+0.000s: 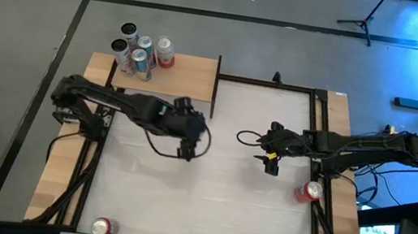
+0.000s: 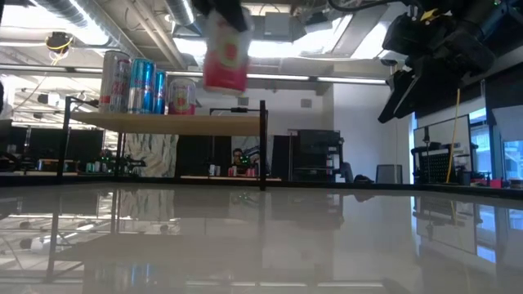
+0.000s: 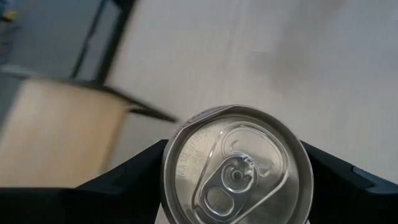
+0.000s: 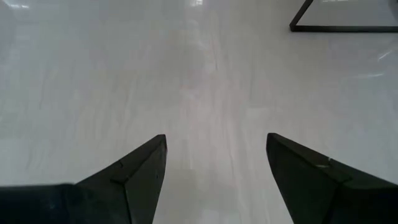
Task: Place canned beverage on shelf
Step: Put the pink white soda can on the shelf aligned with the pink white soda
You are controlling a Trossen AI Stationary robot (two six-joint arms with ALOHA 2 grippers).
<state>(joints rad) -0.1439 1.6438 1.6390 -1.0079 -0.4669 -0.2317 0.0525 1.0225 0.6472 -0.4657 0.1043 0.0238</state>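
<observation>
While five cans (image 1: 143,50) already sit on the shelf (image 1: 186,77) at 11 o'clock, the left pincer (image 1: 185,151) has a red-and-white can (image 2: 225,53) clamped, lifted over mid-desk. Shelving it is left, plus two more cans on the desk (image 1: 204,207). Right pincer (image 1: 271,163) hangs open, empty.

Red-and-white can (image 2: 225,53), tan black-edged shelf (image 1: 191,72), white tabletop (image 1: 207,191)
</observation>
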